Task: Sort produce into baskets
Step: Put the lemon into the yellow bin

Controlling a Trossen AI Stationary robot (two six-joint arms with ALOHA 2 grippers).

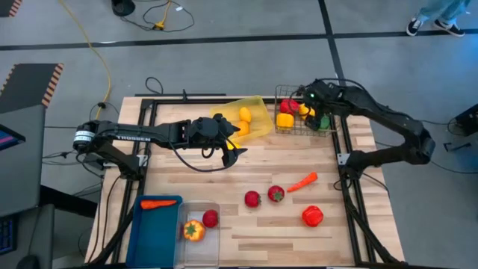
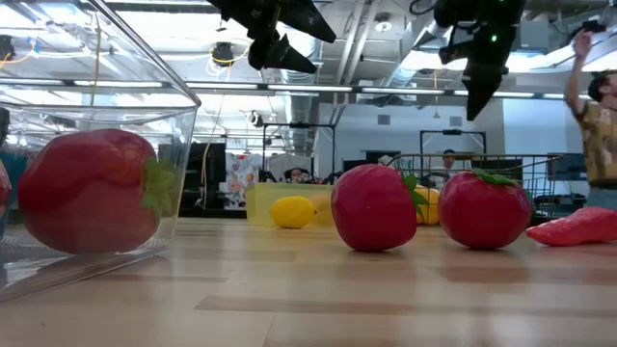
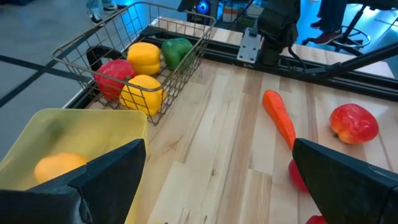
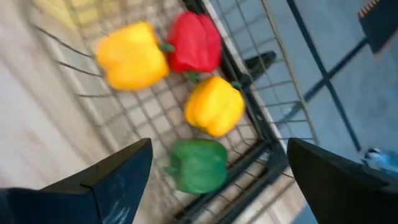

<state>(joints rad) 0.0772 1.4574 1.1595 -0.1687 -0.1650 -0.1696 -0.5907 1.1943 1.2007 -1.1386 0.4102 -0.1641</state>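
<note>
My right gripper (image 1: pixel 308 102) hangs open above the black wire basket (image 1: pixel 282 93), which holds a red pepper (image 4: pixel 196 42), two yellow peppers (image 4: pixel 214 104) and a green pepper (image 4: pixel 199 165). My left gripper (image 1: pixel 233 152) is open and holds nothing. It hovers over the table just near of the tilted yellow tray (image 1: pixel 258 112), where two yellow-orange fruits lie. Two tomatoes (image 1: pixel 252 199), a carrot (image 1: pixel 302 181) and a red pepper (image 1: pixel 312 216) lie loose on the table's near right part.
At the near left stand a blue bin (image 1: pixel 142 239) with a carrot (image 1: pixel 158 203) and a clear bin (image 1: pixel 196 250) with an orange pepper (image 1: pixel 193 231) and a tomato (image 1: pixel 210 218). Bare wood lies mid-table. A person (image 2: pixel 600 125) stands beyond the far right edge.
</note>
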